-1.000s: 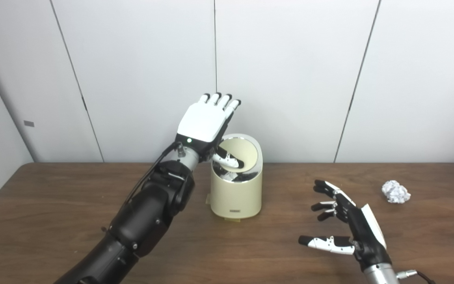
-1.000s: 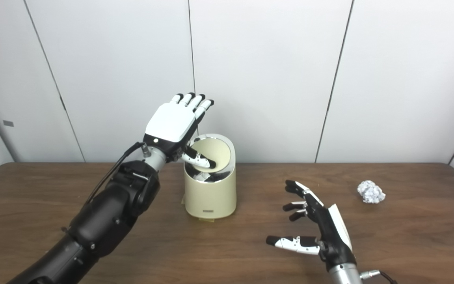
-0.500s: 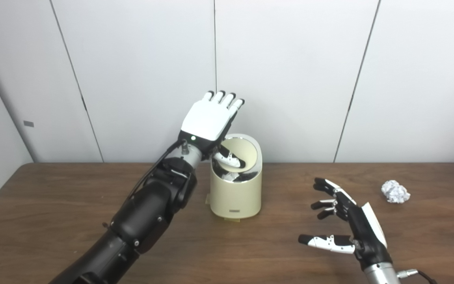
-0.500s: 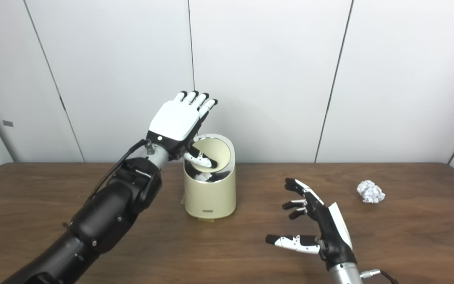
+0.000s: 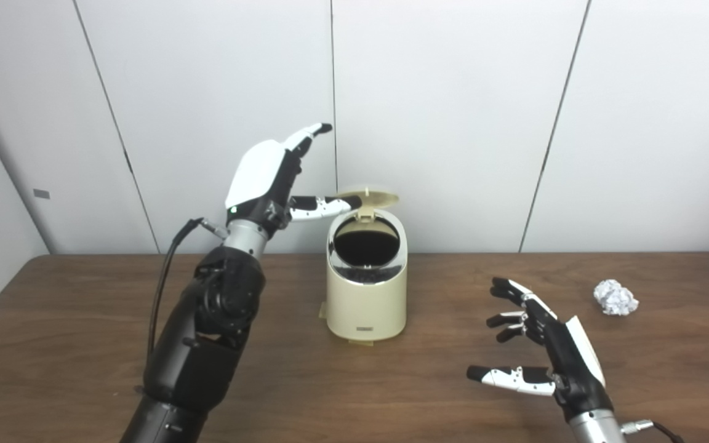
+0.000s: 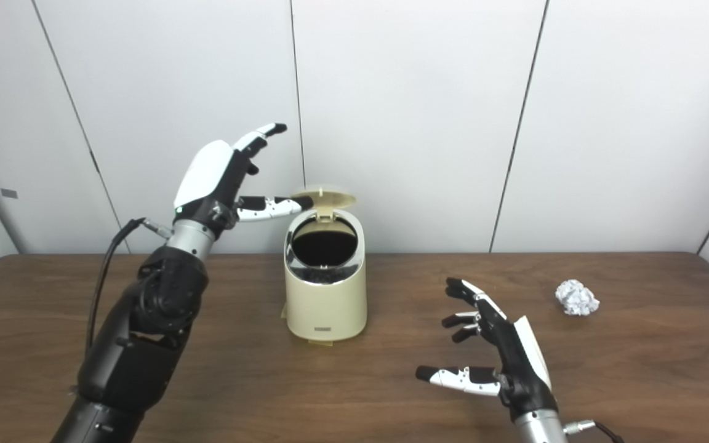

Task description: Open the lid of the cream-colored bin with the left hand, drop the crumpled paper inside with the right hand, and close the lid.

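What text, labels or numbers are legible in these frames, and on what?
None legible.
Small dark label plate low on the front of the cream-colored bin: too small and blurred to read.
Small grey tag on the left wall panel: nothing readable on it.
Crumpled paper, left hand, right hand: no markings visible.
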Tool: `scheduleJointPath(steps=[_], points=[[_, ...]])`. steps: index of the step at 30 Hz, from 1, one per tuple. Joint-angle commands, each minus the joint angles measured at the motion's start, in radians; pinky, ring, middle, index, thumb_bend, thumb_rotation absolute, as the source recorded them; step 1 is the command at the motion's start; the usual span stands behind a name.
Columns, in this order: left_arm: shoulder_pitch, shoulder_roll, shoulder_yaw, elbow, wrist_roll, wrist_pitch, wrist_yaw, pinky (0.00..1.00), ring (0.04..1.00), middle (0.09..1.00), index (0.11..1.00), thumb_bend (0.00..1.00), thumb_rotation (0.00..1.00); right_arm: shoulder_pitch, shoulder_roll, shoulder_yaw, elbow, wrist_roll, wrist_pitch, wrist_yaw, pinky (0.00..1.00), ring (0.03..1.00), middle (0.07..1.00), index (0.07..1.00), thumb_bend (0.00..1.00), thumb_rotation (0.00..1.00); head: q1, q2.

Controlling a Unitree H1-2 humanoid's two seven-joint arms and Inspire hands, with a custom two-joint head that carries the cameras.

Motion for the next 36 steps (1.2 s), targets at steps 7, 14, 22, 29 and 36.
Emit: scheduleJointPath(steps=[7, 14, 22, 29, 36], points=[[0.122, 0.002, 0.123, -0.012, -0.386, -0.039, -0.125, 0.84, 0.933, 0.931, 0.939, 0.86, 0.38, -0.025, -0.014, -0.007, -0.012, 0.004, -0.037, -0.008, 0.51, 0.635, 0.821, 0.835, 0.76, 0.14, 0.003, -0.003], [0.279, -0.022, 0.162, 0.055, -0.512, -0.192, -0.112, 0.83, 0.891, 0.916, 0.97, 0.87, 0.45, -0.023, -0.019, -0.01, -0.017, 0.004, -0.03, -0.005, 0.51, 0.637, 0.82, 0.834, 0.77, 0.15, 0.012, -0.004], [0.373, -0.05, 0.171, 0.1, -0.538, -0.333, -0.07, 0.76, 0.835, 0.879, 0.967, 0.88, 0.42, -0.022, -0.021, -0.013, -0.018, 0.011, -0.026, -0.005, 0.51, 0.636, 0.815, 0.83, 0.78, 0.12, 0.016, -0.004], [0.411, -0.065, 0.173, 0.098, -0.533, -0.339, -0.029, 0.78, 0.839, 0.865, 0.955, 0.88, 0.36, -0.02, -0.025, -0.009, -0.014, 0.017, -0.032, 0.0, 0.5, 0.636, 0.813, 0.827, 0.78, 0.11, 0.009, -0.011], [0.438, -0.056, 0.143, 0.08, -0.499, -0.307, -0.026, 0.79, 0.839, 0.862, 0.932, 0.89, 0.33, -0.022, -0.061, -0.01, -0.061, -0.002, 0.002, 0.024, 0.51, 0.637, 0.809, 0.839, 0.77, 0.11, -0.007, -0.029]])
